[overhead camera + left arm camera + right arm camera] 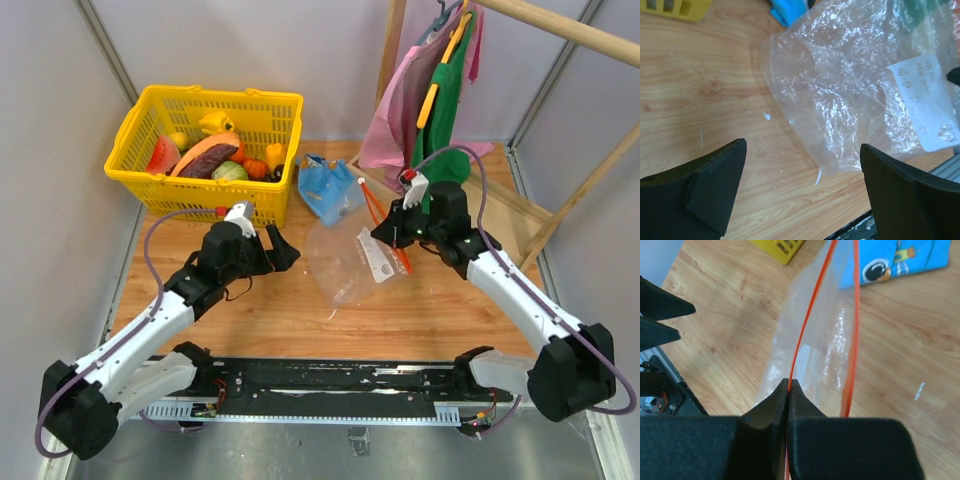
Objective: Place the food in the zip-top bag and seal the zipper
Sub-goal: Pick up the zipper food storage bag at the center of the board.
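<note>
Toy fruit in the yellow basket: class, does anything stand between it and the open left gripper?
Only the basket's near wall, between the left gripper and the toy fruit. The basket is open on top; nothing covers the fruit.

The zip-top bag point(840, 90) is showing crinkled, glossy clear plastic. The table point(700, 75) is showing smooth, faintly sheened wood grain. At eleven o'clock, the basket point(190, 192) is showing hard yellow plastic mesh.
</note>
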